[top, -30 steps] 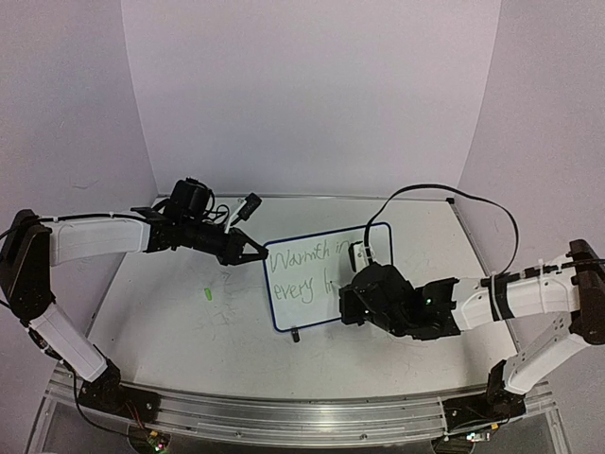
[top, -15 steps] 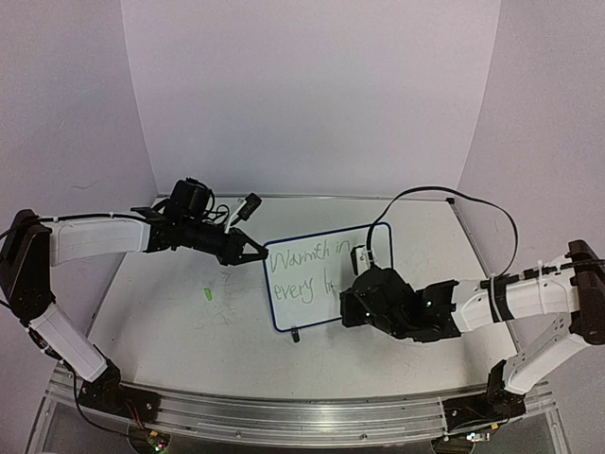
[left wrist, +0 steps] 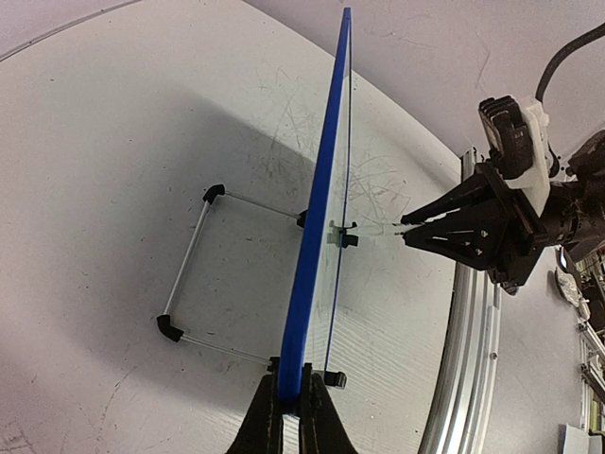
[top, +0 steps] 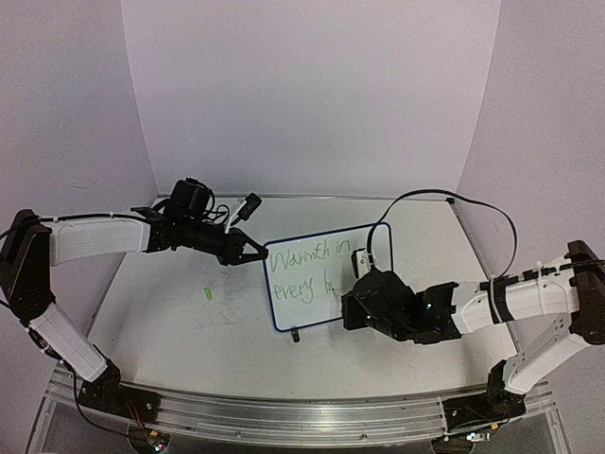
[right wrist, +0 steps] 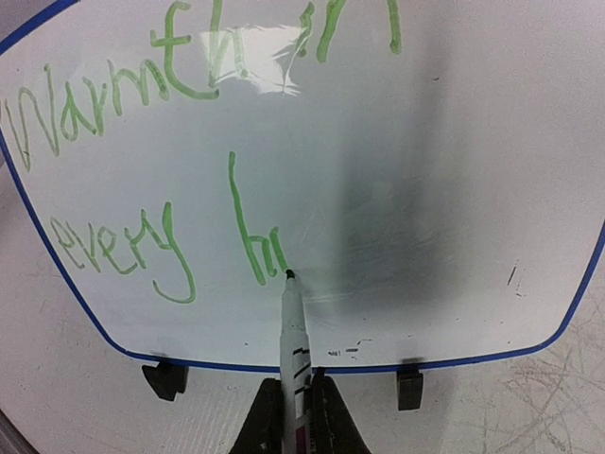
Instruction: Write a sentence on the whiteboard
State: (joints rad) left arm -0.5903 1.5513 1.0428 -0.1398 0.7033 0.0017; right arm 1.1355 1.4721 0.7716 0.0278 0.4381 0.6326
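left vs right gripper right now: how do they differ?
The left gripper clamps the whiteboard's blue rim; the right gripper clamps a marker. The left gripper meets the whiteboard edge-on; the right gripper faces its writing side, marker tip touching the unfinished sentence. Both are shut.

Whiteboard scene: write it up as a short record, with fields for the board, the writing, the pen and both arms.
board: whiteboard standing upright on a wire stand
writing: green sentence, unfinished; "Warmth in" on top, "every" and an "h" below
pen: pen, tip touching the board at the last letter
left arm: left fingers shut on the board's blue edge
right arm: right fingers shut on the pen
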